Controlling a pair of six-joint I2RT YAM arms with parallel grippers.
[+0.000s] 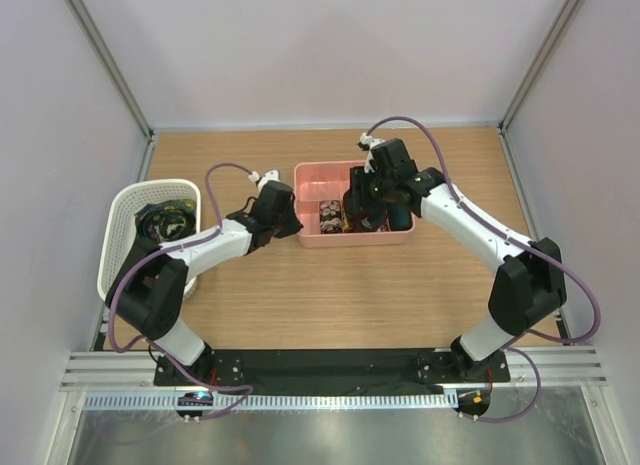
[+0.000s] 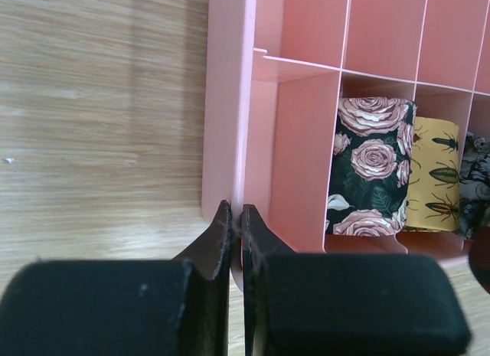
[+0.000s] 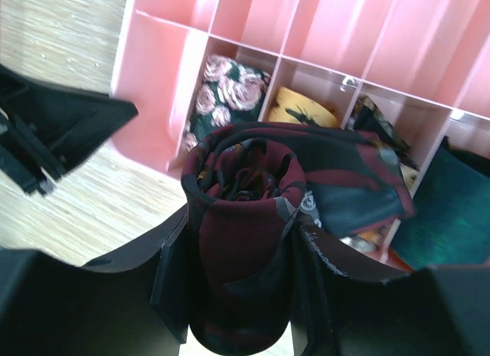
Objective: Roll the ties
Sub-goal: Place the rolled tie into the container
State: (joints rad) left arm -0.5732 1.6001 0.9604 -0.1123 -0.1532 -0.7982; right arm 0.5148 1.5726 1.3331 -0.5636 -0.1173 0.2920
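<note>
1. Wooden table (image 1: 330, 295) carries both arms at its near edge, with everything else lying farther back.
2. Closest to the left arm, the left gripper (image 2: 235, 218) pinches the left wall of the pink tray (image 2: 226, 103) at its near corner, its jaws almost together on the plastic.
3. Just right of it, the right gripper (image 3: 241, 249) hangs over the tray's near row. Its fingers (image 3: 172, 295) clamp a rolled tie (image 3: 245, 180), dark with red patches, wound in a spiral with the coil's end facing the wrist camera. Whether the coil touches the tray cannot be told.
4. In that near row, the second compartment from the left holds a rose-print tie (image 2: 371, 164), coiled. A yellow tie (image 2: 432, 176) with insect prints sits in the next one, and a dark tie (image 2: 476, 184) in the one after.
5. Well apart at the table's left side, a white mesh basket (image 1: 125, 220) holds loose ties (image 1: 165, 220) in a dark heap.
</note>
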